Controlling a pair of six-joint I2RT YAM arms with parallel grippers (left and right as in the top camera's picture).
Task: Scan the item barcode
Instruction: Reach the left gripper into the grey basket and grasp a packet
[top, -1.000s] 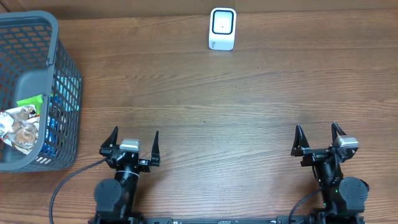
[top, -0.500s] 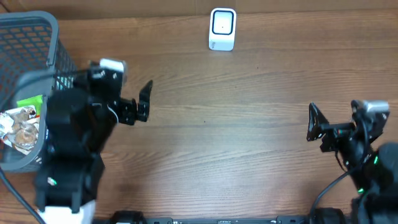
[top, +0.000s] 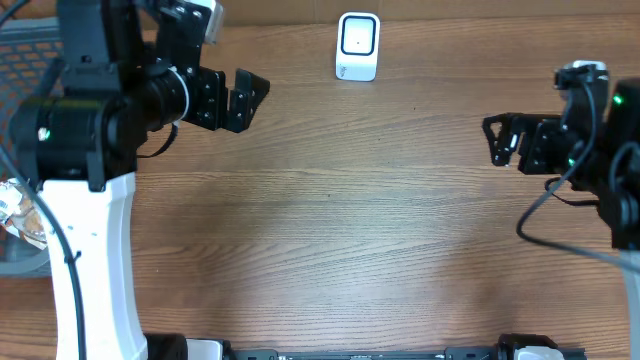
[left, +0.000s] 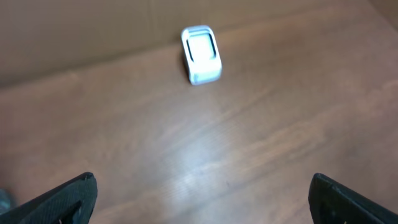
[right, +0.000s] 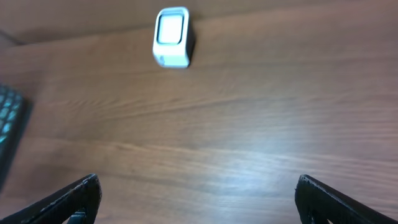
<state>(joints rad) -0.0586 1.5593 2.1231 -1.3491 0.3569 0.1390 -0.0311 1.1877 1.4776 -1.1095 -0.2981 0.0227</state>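
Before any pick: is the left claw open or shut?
Open: the left claw shows its fingertips far apart in the wrist view, nothing between.

My left arm (top: 90, 200) covers most of the basket (top: 30, 25) at ten o'clock in the overhead view. Only a strip of mesh shows, and at nine o'clock a scrap of silvery wrapper (top: 12, 205), cut by the edge, its print unreadable. My right arm (top: 600, 150) runs off the frame at three o'clock. The scanner (top: 358, 45) at twelve o'clock is too small for me to read its window. In the wrist views my left fingertips (left: 68, 199) and right fingertips (right: 71, 196) are clipped by the bottom edge. The right wrist view catches only a dark, blurred corner of the basket at nine o'clock.
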